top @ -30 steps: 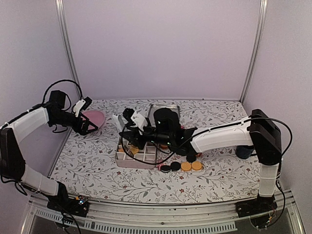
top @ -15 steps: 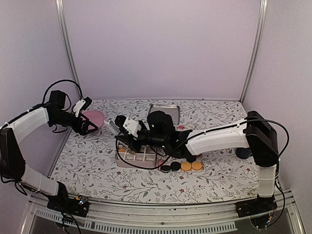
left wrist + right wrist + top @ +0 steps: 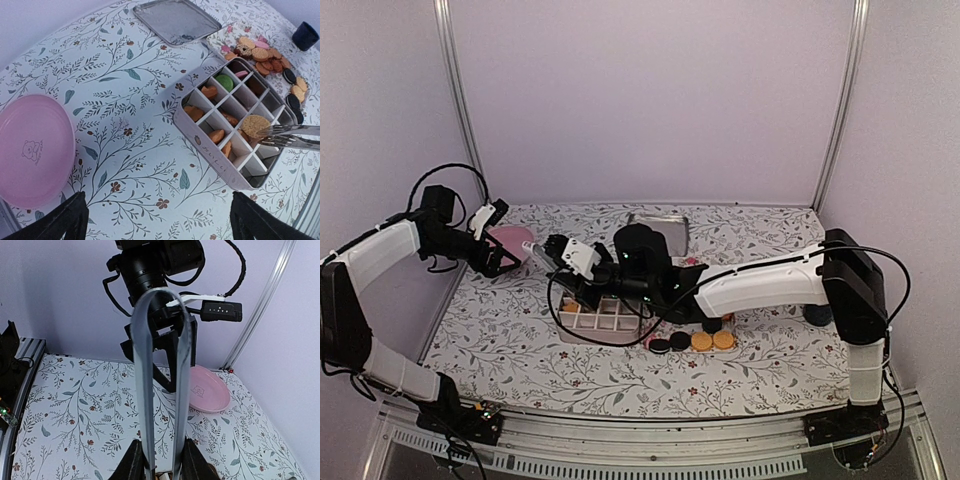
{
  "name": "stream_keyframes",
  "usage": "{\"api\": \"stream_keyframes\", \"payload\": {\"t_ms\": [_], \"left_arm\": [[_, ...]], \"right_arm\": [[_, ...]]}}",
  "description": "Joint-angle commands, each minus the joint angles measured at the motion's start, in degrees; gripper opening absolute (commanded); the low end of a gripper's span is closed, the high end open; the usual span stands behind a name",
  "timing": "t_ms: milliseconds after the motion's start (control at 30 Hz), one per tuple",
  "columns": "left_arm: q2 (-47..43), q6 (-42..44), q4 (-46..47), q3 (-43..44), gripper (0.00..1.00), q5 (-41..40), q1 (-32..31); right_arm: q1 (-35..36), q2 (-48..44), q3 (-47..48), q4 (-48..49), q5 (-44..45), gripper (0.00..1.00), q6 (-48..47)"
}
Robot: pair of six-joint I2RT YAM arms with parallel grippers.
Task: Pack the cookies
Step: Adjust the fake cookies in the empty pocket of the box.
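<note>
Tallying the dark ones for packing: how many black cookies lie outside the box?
3 black cookies: two side by side right of the box, one behind them beside the right arm. That arm may hide others.

Pale lilac walls (image 3: pixel 650 100) with metal corner posts (image 3: pixel 458 100) enclose a table (image 3: pixel 520 350) covered in leafy floral print.

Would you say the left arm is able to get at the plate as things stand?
Probably yes. The open left hand hangs close by the plate, which is bare, and nothing lies between them; the tongs are off at the box.
</note>
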Motion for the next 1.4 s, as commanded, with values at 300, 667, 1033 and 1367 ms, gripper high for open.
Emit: {"api": "stream_keyframes", "payload": {"t_ms": [300, 667, 1033, 1367], "left_arm": [[-0.8, 0.0, -0.6, 0.9, 0.99, 0.1, 0.5], [-1.3, -0.1, -0.4, 0.5, 0.99, 0.4, 0.4], [-1.2, -0.1, -0.1, 0.4, 0.99, 0.4, 0.4], [-1.4, 0.1, -0.1, 0.1, 0.99, 0.3, 0.5]], "right_arm": [[-1.1, -2.0, 1.7, 1.2, 2.1, 0.0, 6.2], [-2.3, -5.1, -0.2, 3.7, 0.9, 0.0, 12.0], [-3.5, -5.9, -1.7, 5.0, -1.0, 0.0, 15.3], [-5.2, -3.5, -2.0, 7.5, 0.2, 0.0, 19.3]]}}
